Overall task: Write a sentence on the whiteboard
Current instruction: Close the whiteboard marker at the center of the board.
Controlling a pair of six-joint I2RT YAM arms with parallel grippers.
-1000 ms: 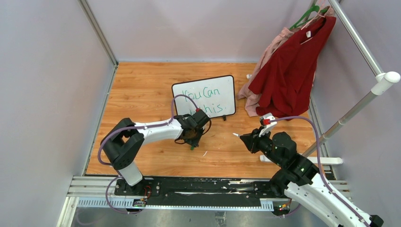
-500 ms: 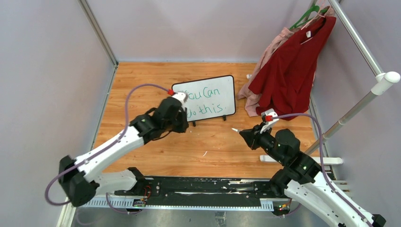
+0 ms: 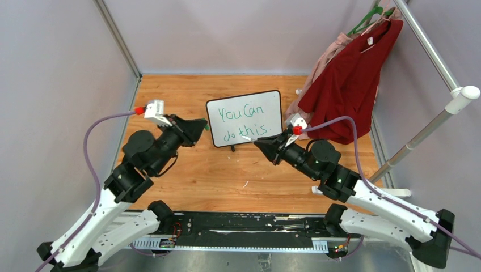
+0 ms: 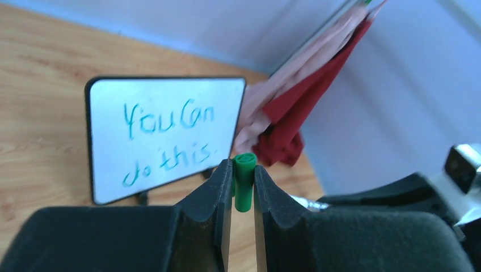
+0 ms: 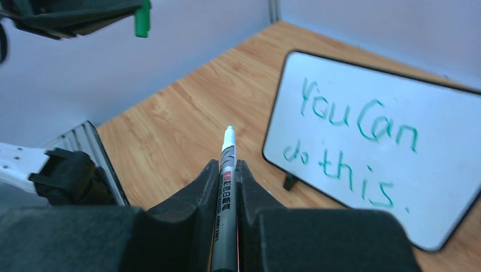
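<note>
The whiteboard [image 3: 274, 126] stands on its feet at mid floor, and the sentence [image 3: 245, 119] "You Can do this" runs across it in two green lines. My left gripper [image 3: 203, 126] hangs just left of the board, shut on a green marker cap [image 4: 244, 180]. My right gripper [image 3: 258, 143] sits in front of the board's lower edge, shut on a grey marker [image 5: 227, 170] with its uncapped white tip pointing left. The right wrist view shows the whiteboard [image 5: 448, 187], the sentence [image 5: 357, 119] and the green cap [image 5: 142, 20]. The left wrist view also shows the whiteboard [image 4: 108, 141].
A red garment [image 3: 351, 79] and a pink one [image 3: 317, 73] hang on a white rack [image 3: 431, 124] at the right, touching the floor beside the board. A white bar [image 3: 363, 191] lies on the floor near the right arm. Grey walls enclose the wooden floor [image 3: 170, 102].
My left arm has swung away from the front of the board to its left side and risen. My right arm has moved left to the board's lower edge, still holding the marker.
</note>
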